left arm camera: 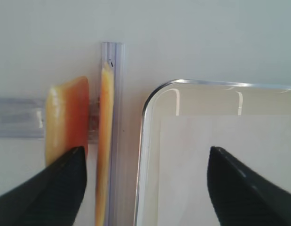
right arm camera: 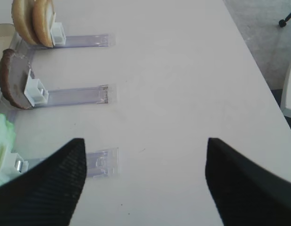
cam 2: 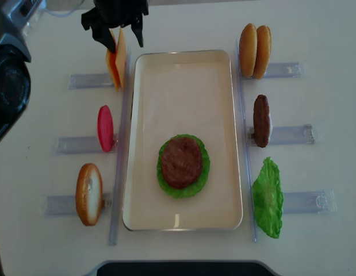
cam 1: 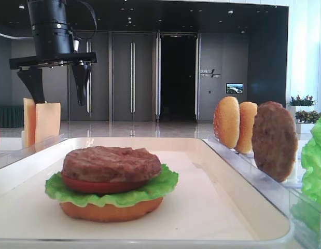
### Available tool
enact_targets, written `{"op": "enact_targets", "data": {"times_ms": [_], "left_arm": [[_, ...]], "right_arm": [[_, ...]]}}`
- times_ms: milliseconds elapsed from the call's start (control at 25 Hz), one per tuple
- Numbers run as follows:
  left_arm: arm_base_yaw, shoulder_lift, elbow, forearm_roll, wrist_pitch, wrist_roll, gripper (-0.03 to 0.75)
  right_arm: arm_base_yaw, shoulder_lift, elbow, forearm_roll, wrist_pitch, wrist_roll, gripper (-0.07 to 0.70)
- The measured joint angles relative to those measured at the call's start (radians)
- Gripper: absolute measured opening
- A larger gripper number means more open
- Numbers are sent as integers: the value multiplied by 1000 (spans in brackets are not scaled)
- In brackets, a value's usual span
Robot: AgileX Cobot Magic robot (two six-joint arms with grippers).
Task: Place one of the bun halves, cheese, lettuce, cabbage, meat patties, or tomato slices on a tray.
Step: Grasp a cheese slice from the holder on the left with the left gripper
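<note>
On the cream tray [cam 2: 183, 86] [cam 1: 212, 207] stands a stack: a bun half [cam 1: 106, 210], lettuce [cam 1: 165, 184], a tomato slice [cam 1: 87, 185] and a meat patty [cam 1: 111, 162] [cam 2: 181, 161] on top. Two cheese slices [cam 2: 117, 66] [cam 1: 47, 122] [left arm camera: 65, 117] stand upright in a clear rack left of the tray's far corner. My left gripper [cam 2: 119, 31] [cam 1: 60, 98] [left arm camera: 146, 149] hangs open just above them, holding nothing; the nearer slice and the tray's corner [left arm camera: 150, 99] lie between its fingers. My right gripper [right arm camera: 145, 141] is open over bare table, empty.
Clear racks flank the tray. On the left stand a tomato slice [cam 2: 105, 127] and a bun half [cam 2: 89, 194]. On the right stand two bun halves [cam 2: 255, 50] [right arm camera: 35, 21], a meat patty [cam 2: 261, 121] [right arm camera: 13, 84] and a lettuce leaf [cam 2: 267, 198] [right arm camera: 3, 141].
</note>
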Motion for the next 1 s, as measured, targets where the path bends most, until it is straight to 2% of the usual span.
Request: {"op": "enact_targets", "data": {"times_ms": [280, 600, 1000], "left_arm": [[0, 16, 0, 11, 0, -1, 606], [0, 16, 0, 20, 0, -1, 547], [0, 16, 0, 24, 0, -1, 329]], "right_arm": [[0, 0, 0, 0, 0, 0, 531], [0, 0, 0, 0, 0, 0, 531], [0, 0, 0, 0, 0, 0, 531]]}}
